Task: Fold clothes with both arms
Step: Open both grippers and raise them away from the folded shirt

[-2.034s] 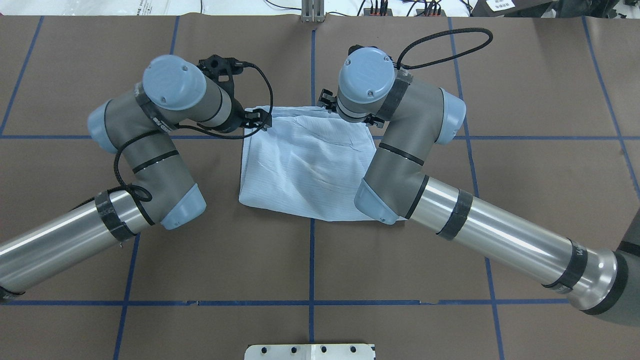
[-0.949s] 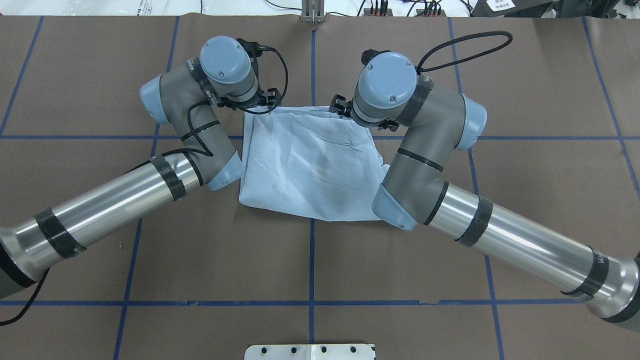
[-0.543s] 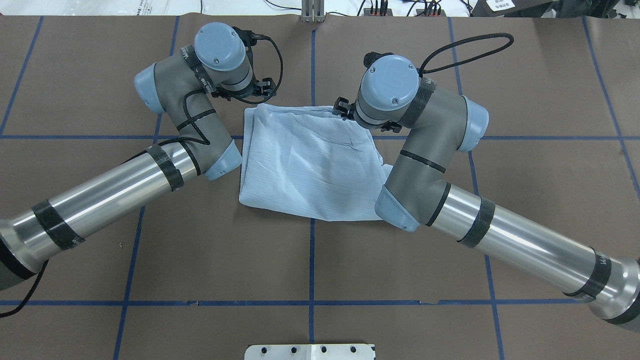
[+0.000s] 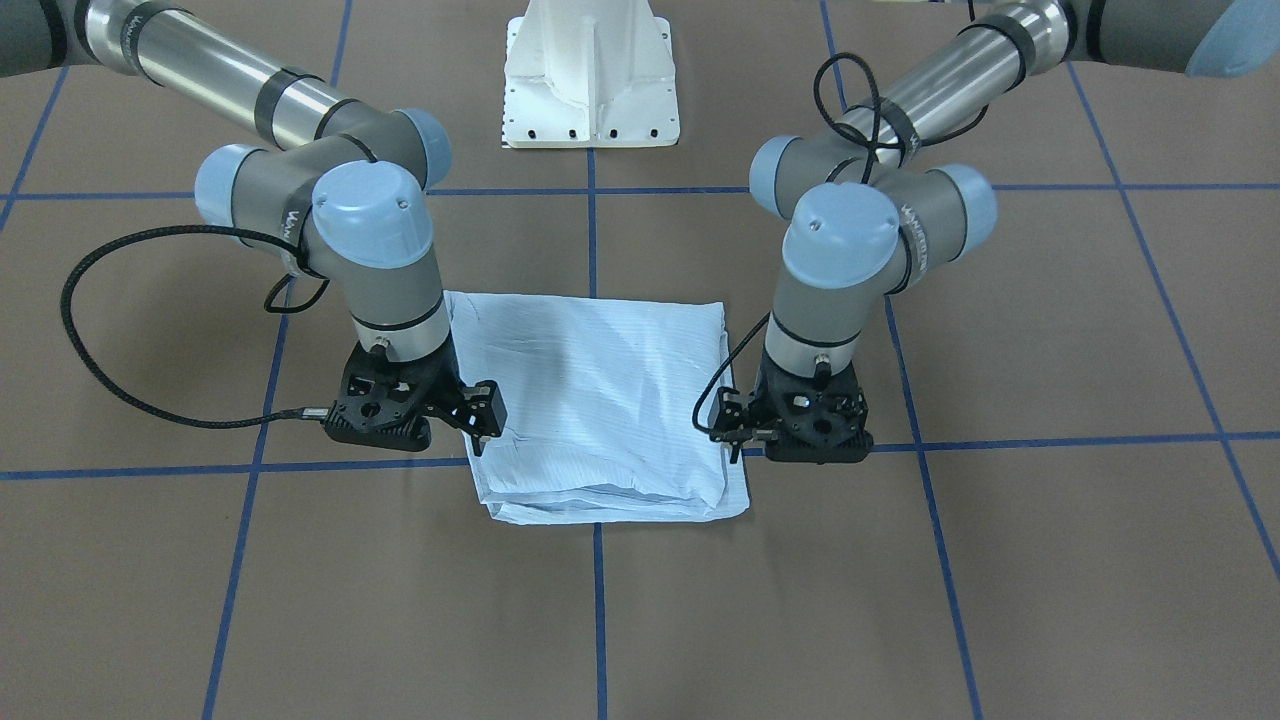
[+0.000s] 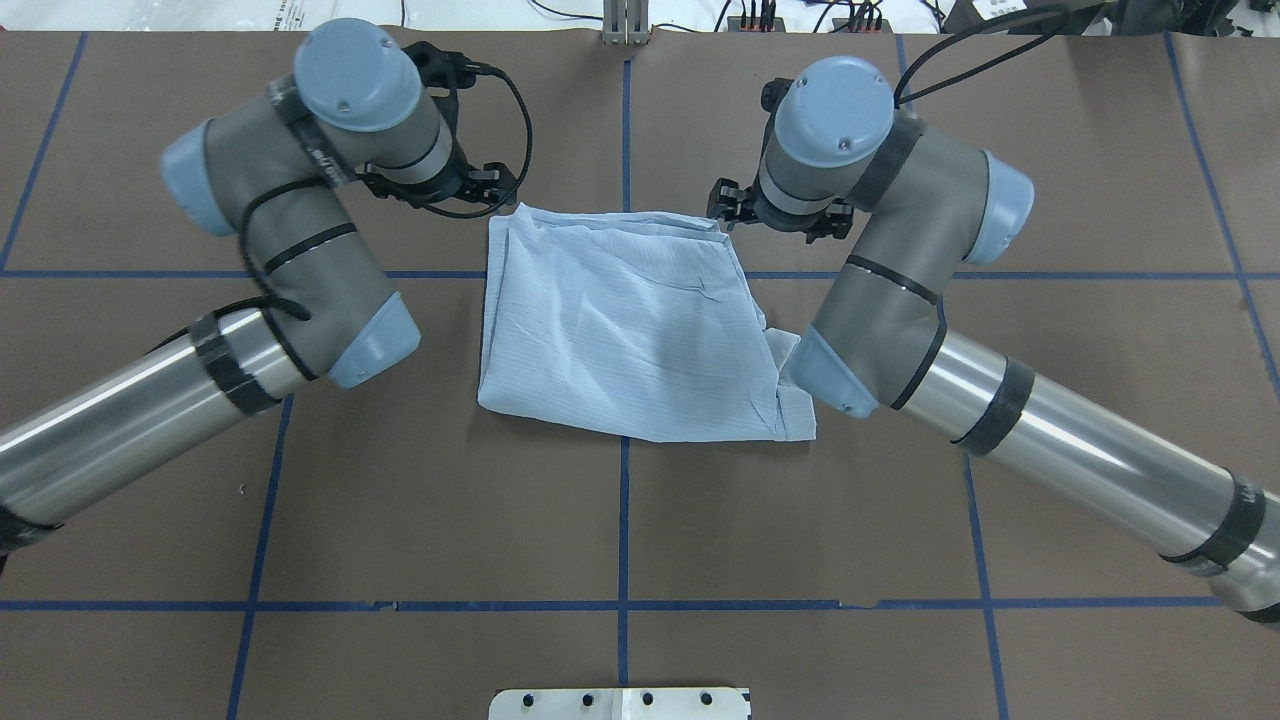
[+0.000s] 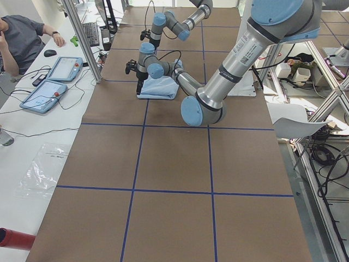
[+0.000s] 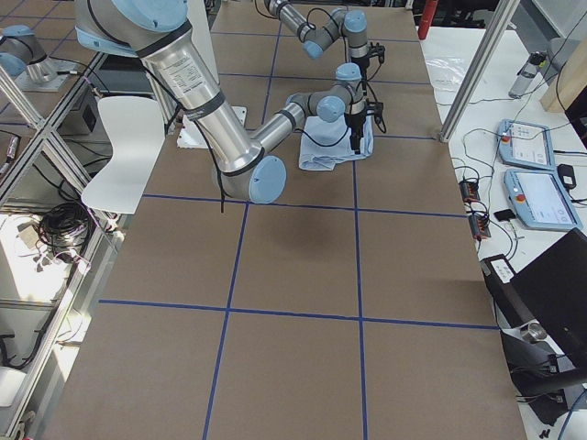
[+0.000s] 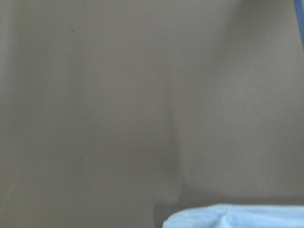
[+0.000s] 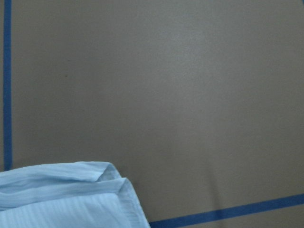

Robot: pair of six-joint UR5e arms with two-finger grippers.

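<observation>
The light blue striped shirt (image 5: 620,330) lies folded into a rough square in the middle of the table; it also shows in the front view (image 4: 600,400). My left gripper (image 5: 495,185) hangs just off the shirt's far left corner, apart from the cloth, and looks open and empty (image 4: 728,425). My right gripper (image 5: 722,200) hangs just off the far right corner, and also looks open and empty (image 4: 480,412). The left wrist view shows a shirt edge (image 8: 232,216) at the bottom. The right wrist view shows a folded corner (image 9: 71,197).
The brown table cover carries a blue tape grid (image 5: 623,520). The white pedestal base (image 4: 590,70) stands at the robot's side. In the exterior left view an operator (image 6: 22,33) sits beside tablets (image 6: 54,68) off the table.
Both grippers have drawn outward from the shirt's far corners. The right forearm has swung off the shirt's near right corner.
</observation>
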